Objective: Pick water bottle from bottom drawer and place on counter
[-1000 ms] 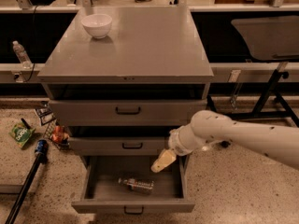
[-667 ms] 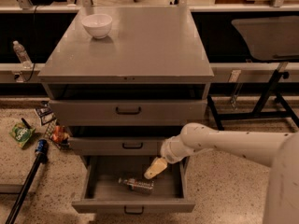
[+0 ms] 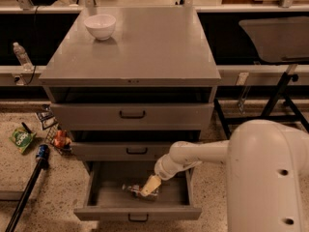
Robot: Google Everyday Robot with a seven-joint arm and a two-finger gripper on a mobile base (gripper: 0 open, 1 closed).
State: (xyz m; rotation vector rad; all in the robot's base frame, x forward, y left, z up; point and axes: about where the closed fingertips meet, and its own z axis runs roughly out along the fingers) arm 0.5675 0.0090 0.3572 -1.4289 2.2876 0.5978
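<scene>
- Nearest the camera, the arm's white housing (image 3: 268,178) fills the lower right. It has swung in over the last second, and the forearm now reaches left and down.
- The bottom drawer (image 3: 108,212) stands pulled out, its narrow front panel facing the camera. It is open as far as a second ago.
- The hand (image 3: 150,185) is inside the drawer cavity. A second ago it hung above the drawer's right side, then it came lower and further left. Its tip now sits at the right end of the water bottle (image 3: 131,189), touching or just above it; which cannot be told.
- How far open the hand is cannot be told, and no hold on the bottle is evident.
- The water bottle lies on its side on the drawer floor, near the middle and in the same place as before. Judgement: the approach is nearly complete and the grasp is not yet confirmed.
- Above, the middle drawer (image 3: 91,150) is partly open.
- The counter (image 3: 159,47) carries a white bowl (image 3: 100,26) at its far left. Most of its surface is bare for placing the bottle.
</scene>
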